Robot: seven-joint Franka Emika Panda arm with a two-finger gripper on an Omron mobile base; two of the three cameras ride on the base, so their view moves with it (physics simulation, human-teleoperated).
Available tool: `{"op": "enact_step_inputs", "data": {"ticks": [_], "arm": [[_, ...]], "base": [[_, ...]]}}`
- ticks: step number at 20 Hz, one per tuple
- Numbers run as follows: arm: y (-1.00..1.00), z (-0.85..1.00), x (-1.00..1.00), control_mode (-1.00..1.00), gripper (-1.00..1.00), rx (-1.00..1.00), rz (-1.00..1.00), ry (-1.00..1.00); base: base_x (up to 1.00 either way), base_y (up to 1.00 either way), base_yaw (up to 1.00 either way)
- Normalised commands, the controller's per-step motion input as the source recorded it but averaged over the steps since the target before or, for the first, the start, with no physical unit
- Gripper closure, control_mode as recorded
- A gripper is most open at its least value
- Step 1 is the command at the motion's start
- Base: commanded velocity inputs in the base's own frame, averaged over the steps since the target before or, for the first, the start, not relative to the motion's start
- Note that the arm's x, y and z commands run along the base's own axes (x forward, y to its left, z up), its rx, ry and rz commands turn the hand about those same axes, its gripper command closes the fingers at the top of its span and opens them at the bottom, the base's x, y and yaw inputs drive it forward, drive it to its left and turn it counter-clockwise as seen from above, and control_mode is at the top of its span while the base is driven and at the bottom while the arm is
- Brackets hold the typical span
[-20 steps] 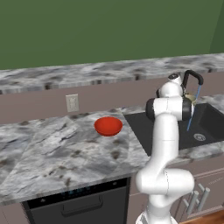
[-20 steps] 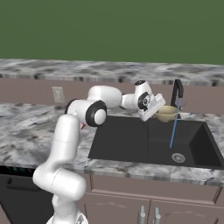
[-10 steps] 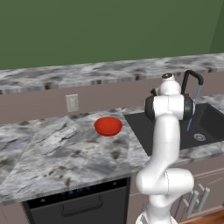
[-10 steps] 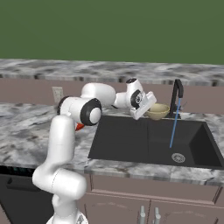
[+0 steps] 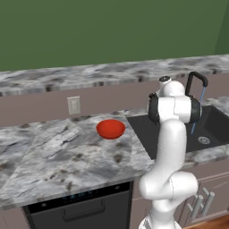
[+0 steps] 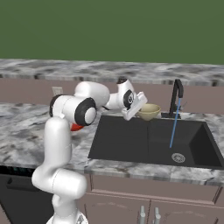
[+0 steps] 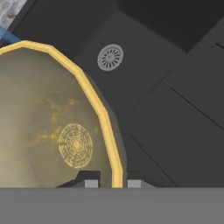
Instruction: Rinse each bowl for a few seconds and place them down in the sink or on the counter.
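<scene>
My gripper [image 6: 139, 109] is shut on the rim of the tan bowl [image 6: 148, 111], holding it above the back of the black sink [image 6: 131, 144], left of the faucet [image 6: 176, 94]. In the hand view the tan bowl [image 7: 52, 127] shows its speckled inside, with its yellow rim running between my gripper [image 7: 112, 183]'s fingertips; the silver drain [image 7: 110, 57] lies below. A thin blue stream of water [image 6: 174, 124] falls from the faucet, to the right of the bowl. The red bowl [image 5: 110, 129] rests on the counter [image 5: 67, 152] left of the sink.
A wall outlet [image 5: 73, 105] sits on the backsplash behind the red bowl. A dishwasher front [image 5: 80, 210] is under the counter at left, and cabinet doors with handles [image 6: 148, 215] are below the sink. The faucet [image 5: 197, 82] arches at the sink's back.
My arm has drawn the tan bowl leftward, away from the water stream, over the last second. The red bowl has stayed put.
</scene>
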Motion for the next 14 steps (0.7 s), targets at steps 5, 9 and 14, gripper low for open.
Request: {"op": "enact_step_inputs", "data": {"ticks": [5,9,14], "arm": [[0.51,0.0,-0.09,-1.0,1.0,-0.01,-0.02,0.0],[0.41,0.03,-0.1,-1.0,1.0,0.0,-0.06,0.0],[0.43,0.0,-0.19,-1.0,1.0,0.0,-0.01,0.0]], "base": [[0.0,0.0,0.0],[0.0,0.0,0.0],[0.0,0.0,0.0]]}}
